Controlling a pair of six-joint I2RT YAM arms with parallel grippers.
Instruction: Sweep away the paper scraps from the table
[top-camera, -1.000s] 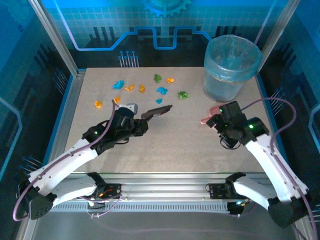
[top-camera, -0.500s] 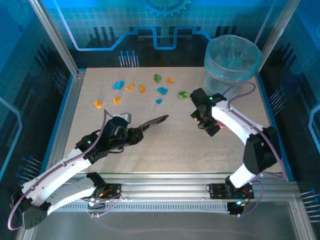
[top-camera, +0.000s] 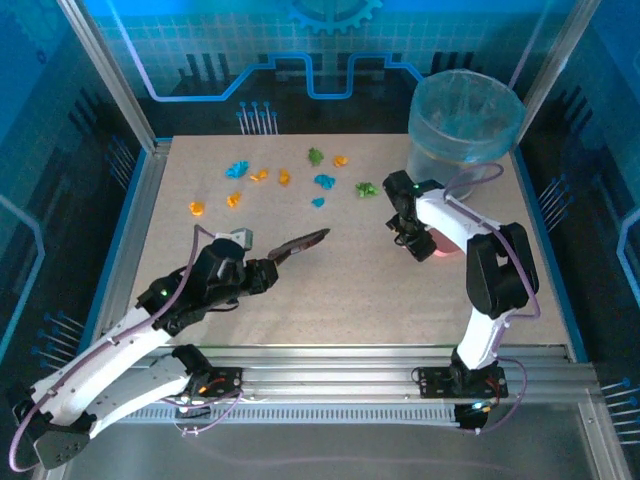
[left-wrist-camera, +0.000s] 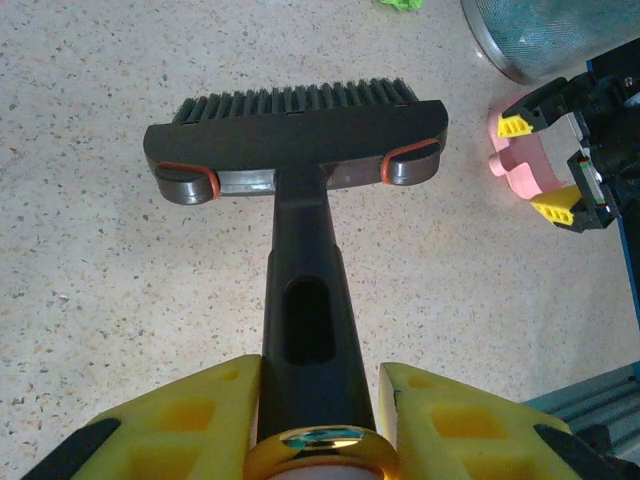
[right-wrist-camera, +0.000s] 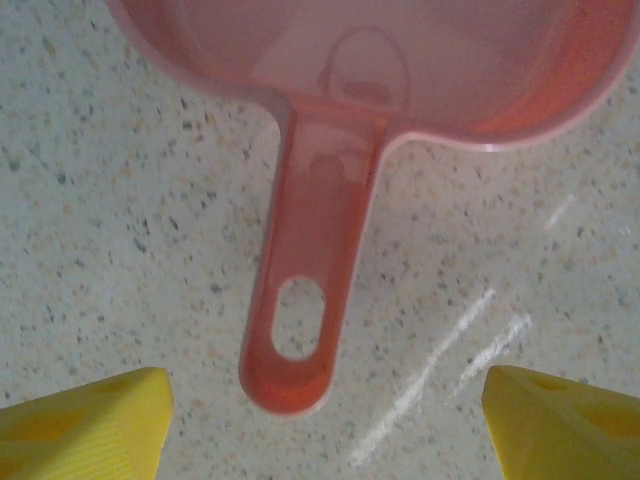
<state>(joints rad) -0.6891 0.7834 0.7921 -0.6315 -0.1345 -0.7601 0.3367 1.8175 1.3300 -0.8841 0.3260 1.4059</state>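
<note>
Paper scraps (top-camera: 284, 177) in orange, blue and green lie scattered across the far left and middle of the table (top-camera: 350, 290); one green scrap (left-wrist-camera: 400, 4) peeks in at the top of the left wrist view. My left gripper (top-camera: 268, 268) (left-wrist-camera: 320, 400) is shut on the handle of a dark brush (top-camera: 302, 242) (left-wrist-camera: 295, 130), whose bristles point toward the scraps. My right gripper (top-camera: 413, 243) (right-wrist-camera: 320, 420) (left-wrist-camera: 533, 167) hangs open over the pink dustpan (top-camera: 441, 245) (right-wrist-camera: 330, 230), its yellow fingers apart on either side of the handle without touching it.
A translucent blue bin (top-camera: 465, 125) (left-wrist-camera: 550, 35) stands at the far right corner, just behind the dustpan. The right arm's elbow (top-camera: 497, 265) folds back over the right side of the table. A metal frame (top-camera: 140, 215) edges the board.
The right arm swung from the right side toward the centre and now hangs over the dustpan. The left arm drew back a little toward the near left with the brush.
</note>
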